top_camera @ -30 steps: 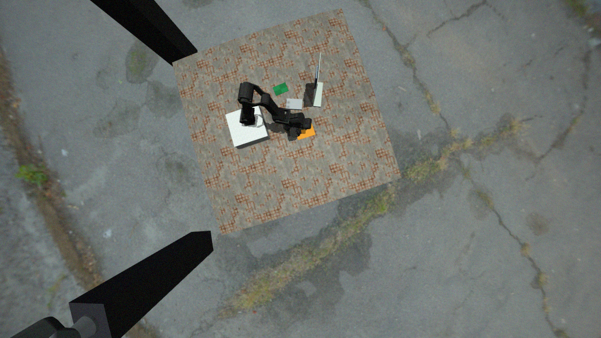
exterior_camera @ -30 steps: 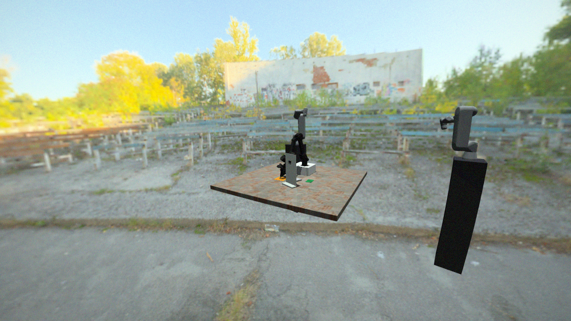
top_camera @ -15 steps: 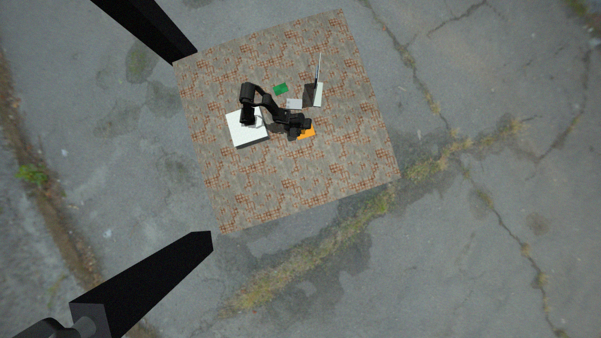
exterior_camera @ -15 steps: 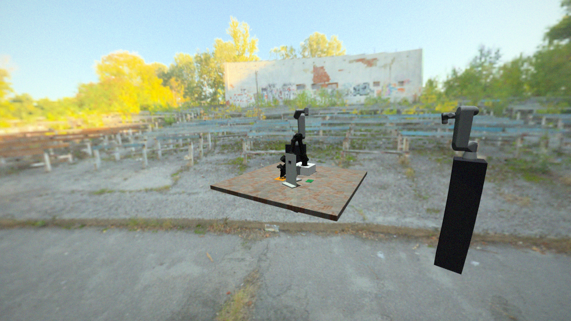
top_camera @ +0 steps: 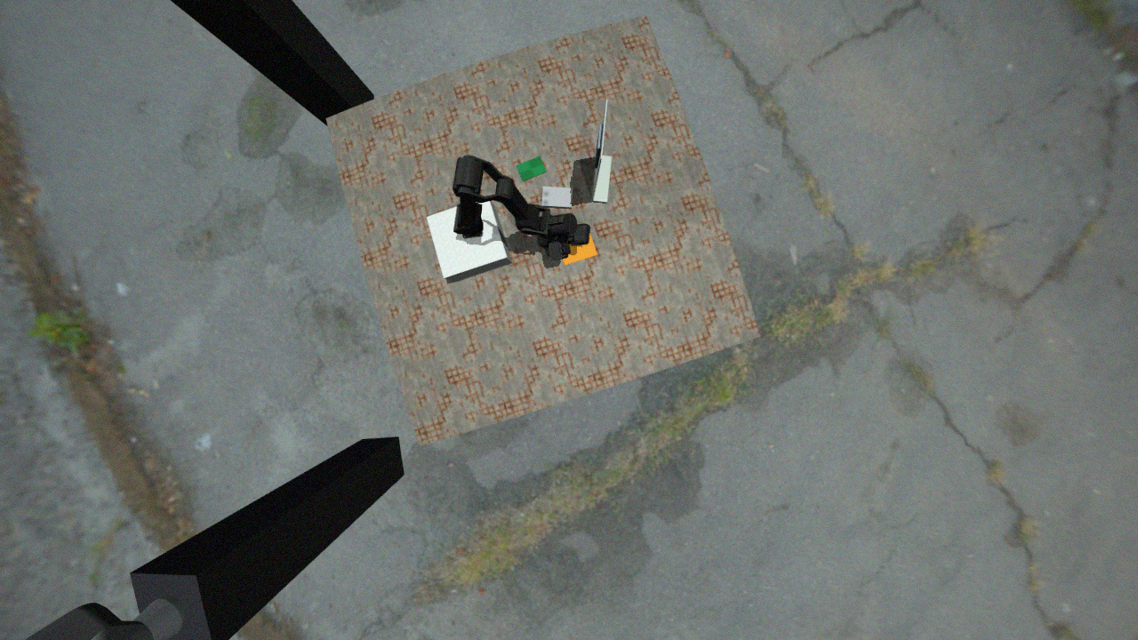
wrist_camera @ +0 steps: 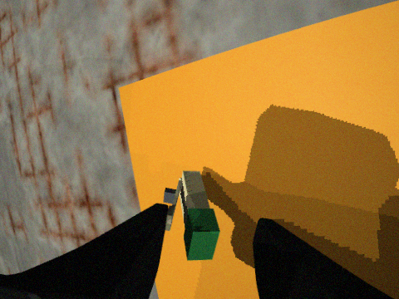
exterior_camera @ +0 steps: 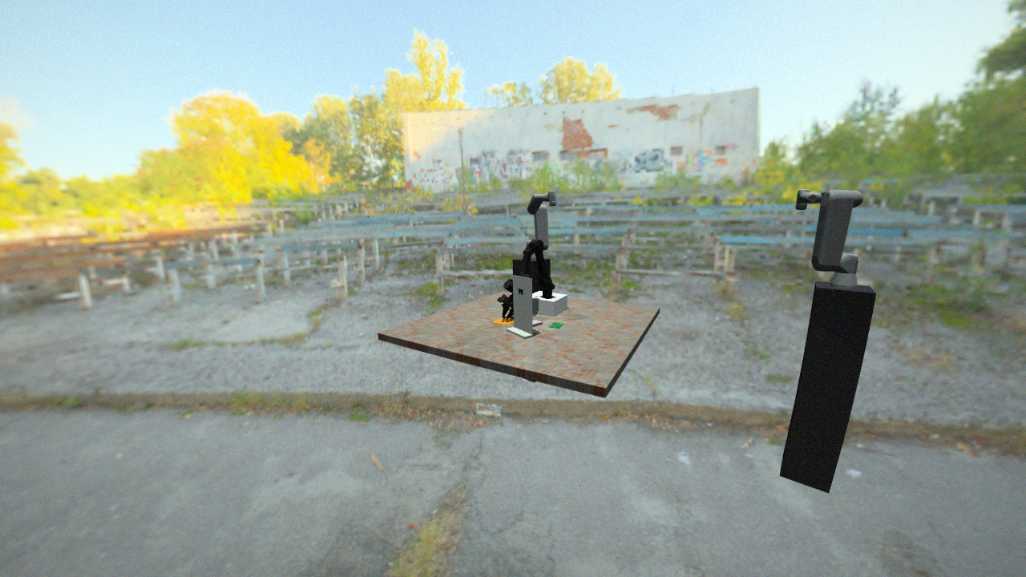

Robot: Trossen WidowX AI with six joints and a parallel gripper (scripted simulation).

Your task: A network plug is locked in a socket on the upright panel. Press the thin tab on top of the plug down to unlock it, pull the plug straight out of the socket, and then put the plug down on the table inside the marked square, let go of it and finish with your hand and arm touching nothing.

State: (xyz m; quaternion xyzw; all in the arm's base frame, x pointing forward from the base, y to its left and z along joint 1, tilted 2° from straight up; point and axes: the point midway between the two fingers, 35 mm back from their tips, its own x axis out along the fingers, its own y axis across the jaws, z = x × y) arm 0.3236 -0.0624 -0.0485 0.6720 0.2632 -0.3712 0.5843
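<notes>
The marked square is taken to be the orange square (top_camera: 586, 251) (wrist_camera: 291, 62) on the table. The network plug, with a grey body (wrist_camera: 194, 187) and a green rear part (wrist_camera: 203, 246), is over the orange square near its left edge in the wrist view. Its thin tab (wrist_camera: 169, 220) faces left, toward one finger. Whether the plug lies fully on the table is hard to tell. My gripper (wrist_camera: 211, 223) points down around the plug and is open, with gaps on both sides of the green part. The upright panel (top_camera: 602, 133) (exterior_camera: 523, 304) stands apart from the gripper.
The panel's pale foot (top_camera: 603, 180) (exterior_camera: 518, 332) stands on the table. A green patch (top_camera: 531, 167) (exterior_camera: 555, 325) and a pale flat plate (top_camera: 556, 196) lie between the panel and the arm's white base block (top_camera: 469, 259) (exterior_camera: 554, 305).
</notes>
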